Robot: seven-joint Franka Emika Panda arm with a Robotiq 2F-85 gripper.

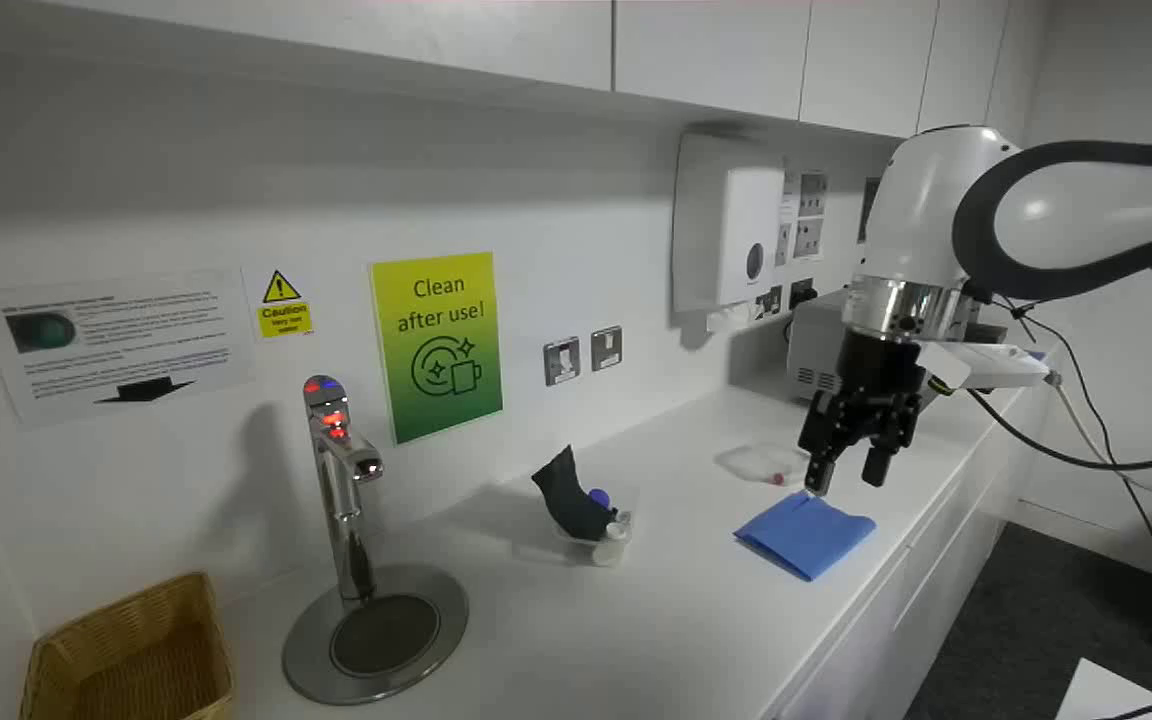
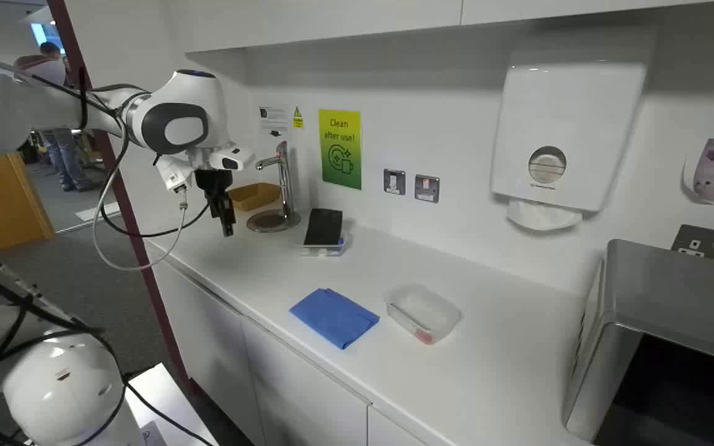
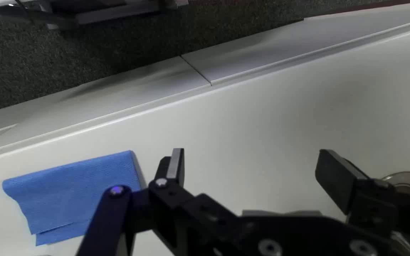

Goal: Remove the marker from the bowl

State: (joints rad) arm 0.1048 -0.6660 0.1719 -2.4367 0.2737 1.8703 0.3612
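Removal not yet done: the red-ended marker [image 2: 410, 317] lies in the clear plastic tub [image 2: 453, 316]; the pincer [image 1: 847, 475] hangs spread, empty, grasp and lift-out remaining

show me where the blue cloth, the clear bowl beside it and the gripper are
Blue cloth [image 2: 334, 317]: in an exterior view, on the middle of its top face
Clear bowl [image 2: 431, 306]: in an exterior view, on its bare inside
Gripper [image 3: 250, 156]: in the wrist view, in the gap midway between its fingertips
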